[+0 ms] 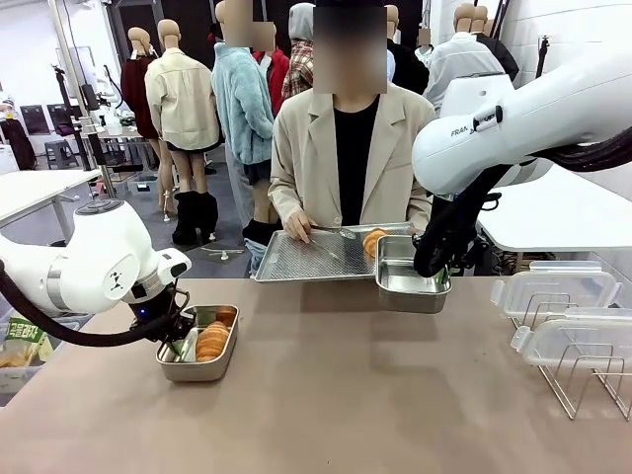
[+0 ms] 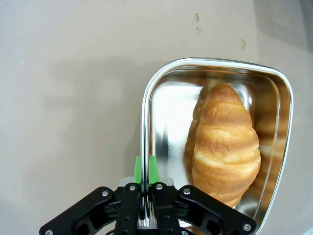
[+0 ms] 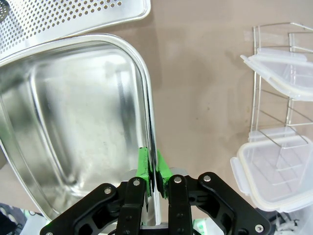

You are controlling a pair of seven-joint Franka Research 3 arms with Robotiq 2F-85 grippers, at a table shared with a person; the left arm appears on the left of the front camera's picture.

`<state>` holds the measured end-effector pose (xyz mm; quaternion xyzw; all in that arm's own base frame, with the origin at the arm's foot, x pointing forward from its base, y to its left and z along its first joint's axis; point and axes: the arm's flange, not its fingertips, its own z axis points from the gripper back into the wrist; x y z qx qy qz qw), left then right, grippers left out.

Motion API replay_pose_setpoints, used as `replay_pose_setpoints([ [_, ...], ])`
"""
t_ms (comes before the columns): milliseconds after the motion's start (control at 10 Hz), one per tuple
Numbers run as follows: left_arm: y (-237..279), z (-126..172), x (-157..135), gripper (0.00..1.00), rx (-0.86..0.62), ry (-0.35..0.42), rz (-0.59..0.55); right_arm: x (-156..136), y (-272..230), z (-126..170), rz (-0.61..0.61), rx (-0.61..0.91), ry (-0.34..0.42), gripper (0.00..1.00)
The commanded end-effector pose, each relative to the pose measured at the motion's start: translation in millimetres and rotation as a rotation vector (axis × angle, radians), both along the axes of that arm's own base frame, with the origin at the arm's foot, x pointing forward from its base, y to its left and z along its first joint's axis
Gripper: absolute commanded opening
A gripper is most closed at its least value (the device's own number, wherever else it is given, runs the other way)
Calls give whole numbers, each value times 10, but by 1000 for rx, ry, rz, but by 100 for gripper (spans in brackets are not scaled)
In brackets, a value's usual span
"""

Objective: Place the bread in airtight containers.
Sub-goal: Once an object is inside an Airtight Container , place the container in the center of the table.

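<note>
A golden-brown bread (image 1: 212, 342) lies in the steel container (image 1: 188, 371) at the near left. My left gripper (image 1: 178, 334) is shut on that container's rim. In the left wrist view the green pads (image 2: 138, 166) pinch the rim (image 2: 145, 107), and the bread (image 2: 225, 142) lies inside. My right gripper (image 1: 434, 265) is shut on the rim of a second container (image 1: 405, 296), which is empty (image 3: 73, 122); the pads (image 3: 143, 164) clamp its edge. Another bread (image 1: 373, 240) lies on the perforated tray (image 1: 306, 259).
A person across the table holds the perforated tray with one hand (image 1: 299, 229); its corner (image 3: 63, 14) lies beside the empty container. At the right, a wire rack (image 1: 583, 380) carries clear lids (image 1: 558, 291) (image 3: 283, 58) (image 3: 274, 169). The table's middle is bare.
</note>
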<state>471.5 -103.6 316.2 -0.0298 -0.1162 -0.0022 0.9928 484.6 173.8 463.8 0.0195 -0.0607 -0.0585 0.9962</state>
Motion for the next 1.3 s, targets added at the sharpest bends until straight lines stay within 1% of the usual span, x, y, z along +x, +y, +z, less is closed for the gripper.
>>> replay_pose_setpoints([
  [0, 22, -31, 42, 0, 23, 7, 34, -9, -6, -5, 5, 5, -19, 0],
  [100, 32, -23, 44, 10, 30, 11, 36, -9, -6, -5, 5, 5, -19, 0],
  [300, 33, 77, 22, 49, 34, 2, 24, -9, -6, -5, 5, 5, -19, 0],
  [500, 2, 350, -27, 89, 23, -39, -36, -9, -6, -5, 5, 5, -19, 0],
  [600, -10, 488, -36, 100, 5, -48, -68, -9, -6, -5, 5, 5, -19, 0],
  [700, -1, 632, -31, 100, 53, -84, -71, -9, -6, -5, 5, 5, -19, 0],
  [800, 47, 757, -28, 100, 71, -103, -64, -9, -6, -5, 5, 5, -19, 0],
  [900, 184, 993, -35, 100, 100, -95, -67, -9, -6, -5, 5, 5, -19, 0],
  [1000, 345, 1180, 0, 100, 80, -96, -43, -9, -6, -5, 5, 5, -19, 0],
  [1100, 520, 1342, 26, 100, 85, -78, -36, -9, -6, -5, 5, 5, -19, 0],
  [1200, 729, 1520, 34, 100, 105, -78, -29, -9, -6, -5, 5, 5, -19, 0],
])
